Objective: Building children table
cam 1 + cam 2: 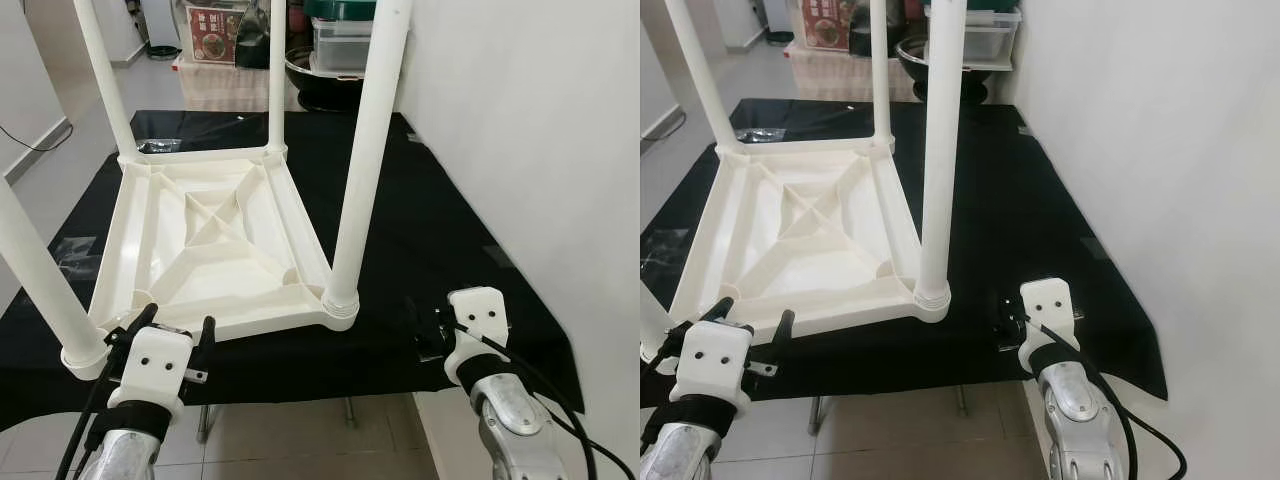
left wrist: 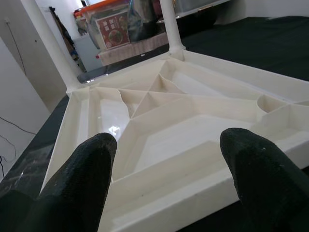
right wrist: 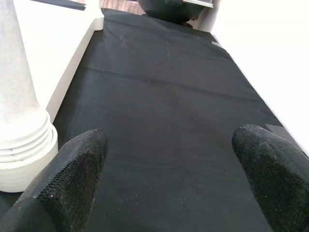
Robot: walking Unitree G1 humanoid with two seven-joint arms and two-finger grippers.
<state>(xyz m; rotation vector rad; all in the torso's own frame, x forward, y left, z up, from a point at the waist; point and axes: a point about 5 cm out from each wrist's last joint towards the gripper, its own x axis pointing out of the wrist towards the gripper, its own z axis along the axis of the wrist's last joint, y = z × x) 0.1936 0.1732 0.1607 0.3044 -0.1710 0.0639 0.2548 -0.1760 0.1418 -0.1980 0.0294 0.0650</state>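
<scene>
A white plastic children's table [image 1: 215, 240] lies upside down on a black cloth [image 1: 430, 220], its ribbed underside facing up. All its legs stand upright in the corners, among them the near right leg [image 1: 362, 170] and the near left leg [image 1: 40, 280]. My left gripper [image 1: 175, 330] is open at the table's near edge, just right of the near left leg, with nothing between its fingers [image 2: 91, 164]. Over bare cloth to the right of the near right leg's base [image 3: 21, 130], my right gripper [image 1: 428, 330] is open and holds nothing.
A white wall [image 1: 540, 120] runs close along the right side. Behind the cloth stand stacked storage boxes [image 1: 340, 40], a red printed box [image 1: 210, 30] and a dark bowl [image 1: 320, 75]. Tiled floor [image 1: 300, 430] lies below the near edge.
</scene>
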